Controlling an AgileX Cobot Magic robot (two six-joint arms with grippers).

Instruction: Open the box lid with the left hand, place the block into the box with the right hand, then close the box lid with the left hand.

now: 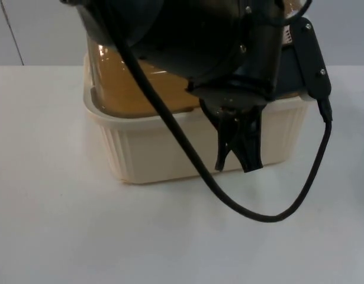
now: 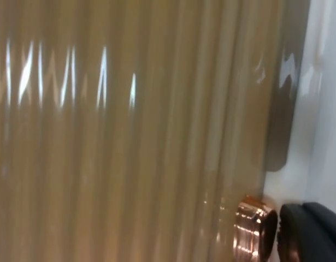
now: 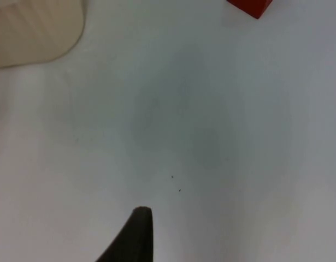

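A cream ribbed box (image 1: 152, 151) stands at the middle of the table under a translucent amber lid (image 1: 119, 89). The lid seems to lie on the rim, but the arm hides much of it. My left gripper (image 1: 237, 167) hangs open in front of the box's front wall, right of its middle, with nothing between its fingers. The left wrist view is close on the ribbed amber surface (image 2: 129, 136), with a copper-coloured ring (image 2: 255, 232) beside it. The red block (image 3: 251, 6) lies on the bare table. My right gripper (image 3: 136, 237) hovers over the table short of the block, with a box corner (image 3: 36, 30) off to one side.
The white table top (image 1: 69, 231) spreads in front of and to the left of the box. The grey partition wall (image 1: 39, 29) stands behind it. A black cable (image 1: 258, 216) loops down in front of the box.
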